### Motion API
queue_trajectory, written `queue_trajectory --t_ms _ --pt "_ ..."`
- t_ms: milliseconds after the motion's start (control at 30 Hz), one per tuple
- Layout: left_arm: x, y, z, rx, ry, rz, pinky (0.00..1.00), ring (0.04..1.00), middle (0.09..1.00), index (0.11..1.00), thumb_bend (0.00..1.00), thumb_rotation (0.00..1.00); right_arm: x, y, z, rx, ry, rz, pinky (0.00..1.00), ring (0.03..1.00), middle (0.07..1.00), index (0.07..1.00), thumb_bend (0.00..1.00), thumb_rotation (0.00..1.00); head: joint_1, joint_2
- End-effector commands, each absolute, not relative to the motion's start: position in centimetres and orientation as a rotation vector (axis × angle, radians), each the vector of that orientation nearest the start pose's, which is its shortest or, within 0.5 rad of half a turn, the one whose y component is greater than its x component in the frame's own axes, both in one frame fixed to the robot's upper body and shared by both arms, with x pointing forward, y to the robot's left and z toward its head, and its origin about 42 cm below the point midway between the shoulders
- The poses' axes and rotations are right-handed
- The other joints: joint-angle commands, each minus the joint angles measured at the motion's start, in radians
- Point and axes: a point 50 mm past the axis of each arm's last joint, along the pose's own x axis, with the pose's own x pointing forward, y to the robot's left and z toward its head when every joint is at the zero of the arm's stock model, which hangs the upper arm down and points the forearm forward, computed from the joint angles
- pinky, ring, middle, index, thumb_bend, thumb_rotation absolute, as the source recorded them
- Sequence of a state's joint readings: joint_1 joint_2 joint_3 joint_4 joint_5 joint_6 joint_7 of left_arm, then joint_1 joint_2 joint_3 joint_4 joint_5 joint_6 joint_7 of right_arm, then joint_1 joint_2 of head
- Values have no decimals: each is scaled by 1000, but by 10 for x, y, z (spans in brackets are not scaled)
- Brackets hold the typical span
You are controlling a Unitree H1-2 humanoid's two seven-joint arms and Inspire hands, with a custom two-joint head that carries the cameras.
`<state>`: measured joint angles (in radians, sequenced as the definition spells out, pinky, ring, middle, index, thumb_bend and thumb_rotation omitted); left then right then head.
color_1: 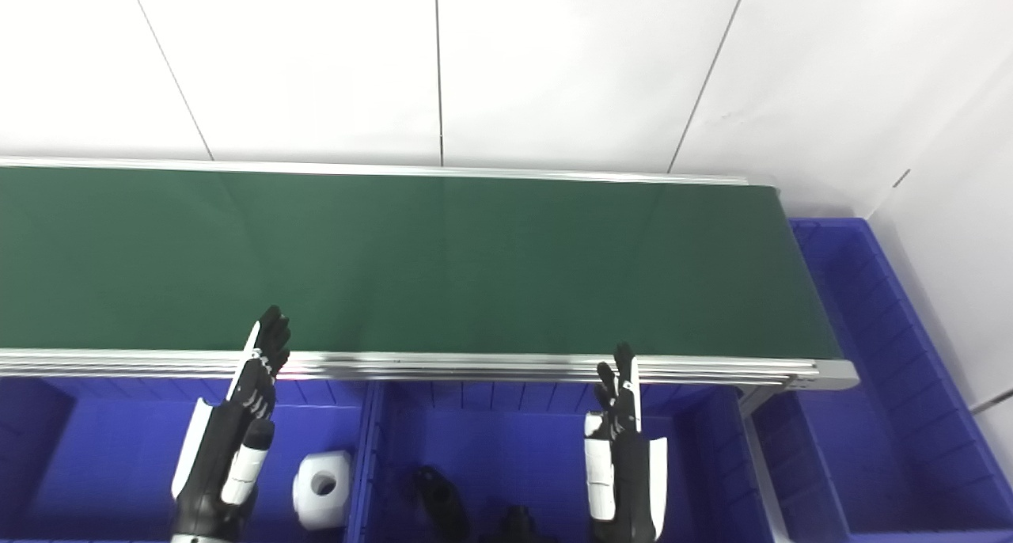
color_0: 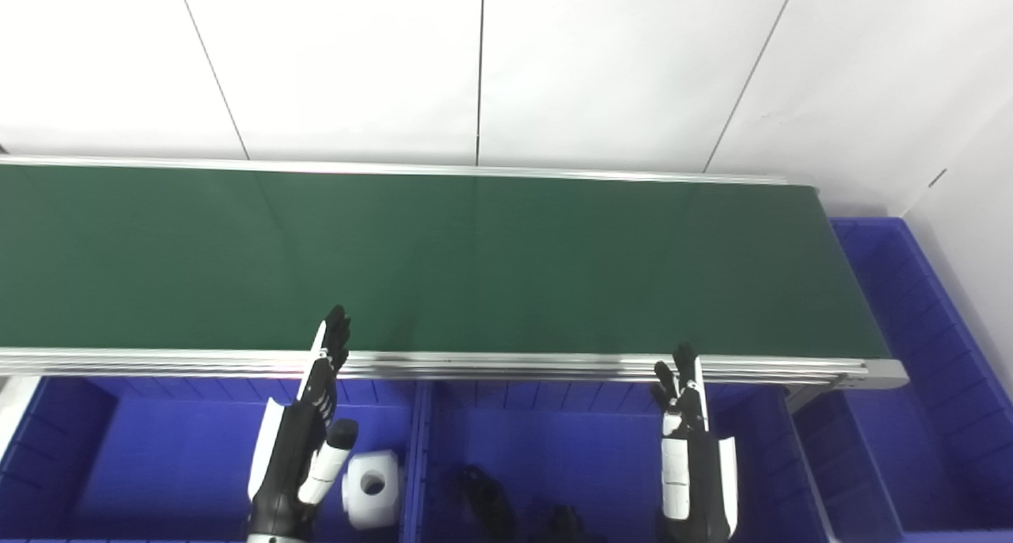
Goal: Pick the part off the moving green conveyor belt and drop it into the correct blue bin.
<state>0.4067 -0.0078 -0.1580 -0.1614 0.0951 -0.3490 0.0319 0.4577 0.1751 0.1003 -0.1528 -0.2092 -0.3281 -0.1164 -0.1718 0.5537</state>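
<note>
The green conveyor belt [color_0: 443,258] runs across the view and carries no part. My left hand [color_0: 305,432] is open and empty, raised over the left blue bin [color_0: 158,456] with its fingertips at the belt's near rail. My right hand [color_0: 692,448] is open and empty over the middle blue bin [color_0: 554,440], fingers pointing up just below the rail. A white block with a round hole [color_0: 370,487] lies in the left bin beside my left hand. Black parts [color_0: 487,503] lie in the middle bin.
A third blue bin [color_0: 918,369] stands at the belt's right end. A metal rail [color_0: 475,365] edges the belt's near side. White wall panels rise behind the belt.
</note>
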Motion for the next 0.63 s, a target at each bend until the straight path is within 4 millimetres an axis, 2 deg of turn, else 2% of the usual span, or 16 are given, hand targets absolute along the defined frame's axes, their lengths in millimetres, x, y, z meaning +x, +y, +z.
queue_trajectory --t_ms 0,133,433,467,567,600 --pt "148 185 91 -17 -193 6 1000 1000 1000 1000 706 983 139 -159 84 -43 -122 -163 900 942 985 989 746 995 1 2" --pt "147 186 95 -65 -164 30 1000 1000 1000 1000 673 979 139 -158 84 -51 -112 -157 892 938 982 981 760 987 3 16" --pt "146 189 107 -86 -159 52 1000 1000 1000 1000 640 981 139 -156 92 -52 -104 -142 880 935 988 977 762 990 -4 85" --pt "147 189 108 -84 -160 60 1000 1000 1000 1000 640 978 140 -156 93 -52 -104 -141 879 934 988 977 761 993 -9 103" --pt "147 188 111 -91 -156 70 1000 1000 1000 1000 635 976 141 -155 97 -49 -102 -138 881 933 989 973 768 1000 -12 116" --pt "147 187 111 -102 -152 69 1000 1000 1000 1000 628 974 141 -154 98 -47 -100 -137 883 935 990 973 771 1000 -15 133"
